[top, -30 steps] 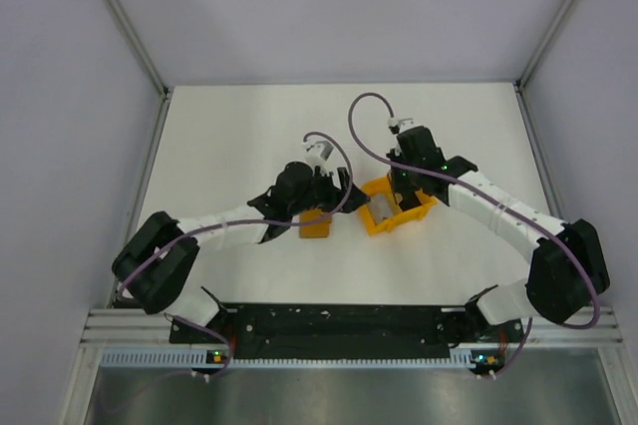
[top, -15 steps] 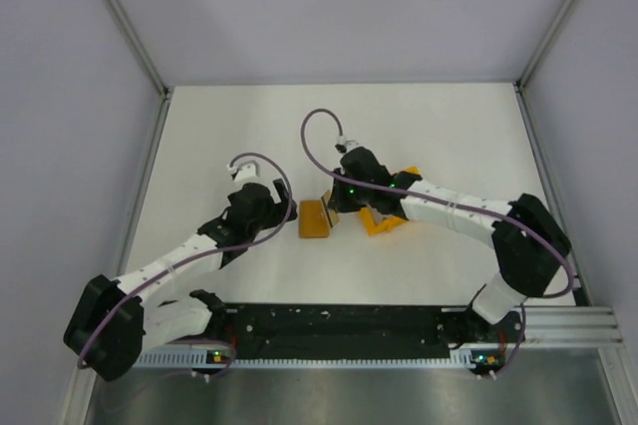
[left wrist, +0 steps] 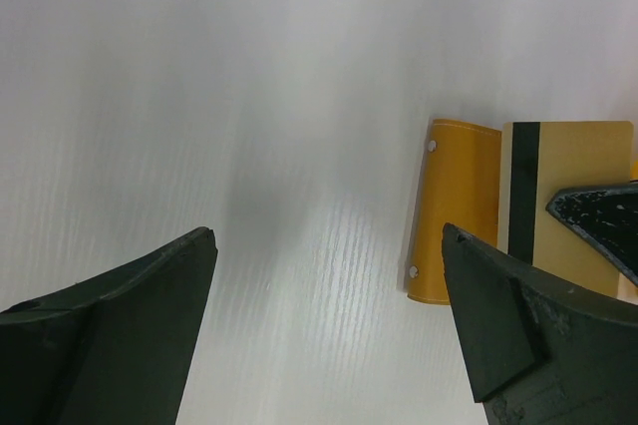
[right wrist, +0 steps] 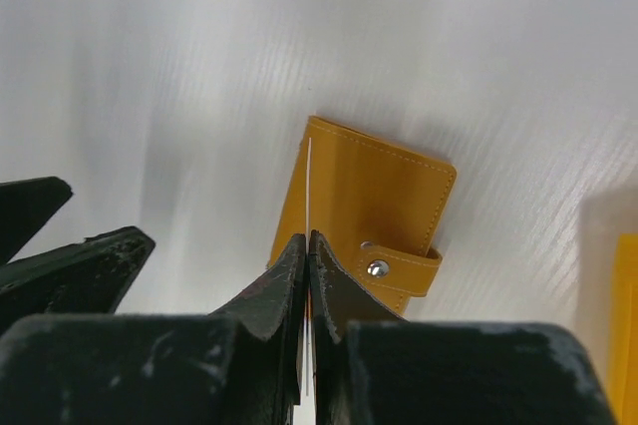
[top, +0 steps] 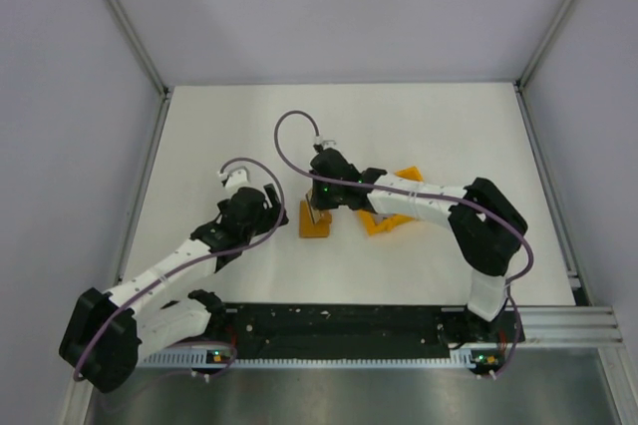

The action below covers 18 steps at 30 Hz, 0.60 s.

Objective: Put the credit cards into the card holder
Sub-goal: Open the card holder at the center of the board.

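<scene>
The card holder (top: 313, 225) is a small orange wallet lying shut on the white table, its snap strap (right wrist: 401, 267) fastened. My right gripper (top: 319, 210) is shut on one credit card (right wrist: 308, 171) and holds it on edge just above the wallet's left side. In the left wrist view this card (left wrist: 573, 191) looks tan with a black stripe, beside the wallet (left wrist: 457, 211). My left gripper (top: 281, 213) is open and empty just left of the wallet. The other card is out of view.
An orange open bin (top: 387, 219) sits right of the wallet, partly under my right arm, and shows at the right edge of the right wrist view (right wrist: 628, 325). Grey walls and metal rails enclose the table.
My right gripper has swung left from the orange bin to above the wallet, holding the card. My left arm has pulled back left off the wallet.
</scene>
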Tool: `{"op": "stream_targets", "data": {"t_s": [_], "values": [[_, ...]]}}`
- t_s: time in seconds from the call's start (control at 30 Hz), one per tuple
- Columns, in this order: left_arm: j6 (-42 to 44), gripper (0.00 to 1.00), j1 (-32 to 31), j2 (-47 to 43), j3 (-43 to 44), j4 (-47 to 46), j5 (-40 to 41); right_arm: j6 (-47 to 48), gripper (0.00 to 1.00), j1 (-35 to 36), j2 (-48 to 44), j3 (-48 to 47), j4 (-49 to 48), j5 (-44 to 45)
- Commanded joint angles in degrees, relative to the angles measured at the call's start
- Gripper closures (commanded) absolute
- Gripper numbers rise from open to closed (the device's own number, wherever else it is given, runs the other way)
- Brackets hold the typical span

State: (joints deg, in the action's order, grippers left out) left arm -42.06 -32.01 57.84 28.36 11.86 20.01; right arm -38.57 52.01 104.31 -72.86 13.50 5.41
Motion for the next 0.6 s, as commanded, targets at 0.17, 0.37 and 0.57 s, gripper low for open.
{"op": "stream_targets", "data": {"t_s": [0.17, 0.37, 0.57], "values": [[1.37, 0.02, 0.28, -0.37, 0.38, -2.01, -0.94, 1.91, 1.0, 0.11, 0.54, -2.02, 2.5, 5.57], [1.99, 0.02, 0.19, 0.25, -0.15, -3.77, -2.34, 2.36, 1.0, -1.38, -1.39, 1.57, 3.2, 5.93], [2.25, 0.02, 0.28, 0.86, -0.76, -5.96, -3.92, 2.8, 1.0, -3.05, -4.29, 4.57, 2.15, 5.31]]}}
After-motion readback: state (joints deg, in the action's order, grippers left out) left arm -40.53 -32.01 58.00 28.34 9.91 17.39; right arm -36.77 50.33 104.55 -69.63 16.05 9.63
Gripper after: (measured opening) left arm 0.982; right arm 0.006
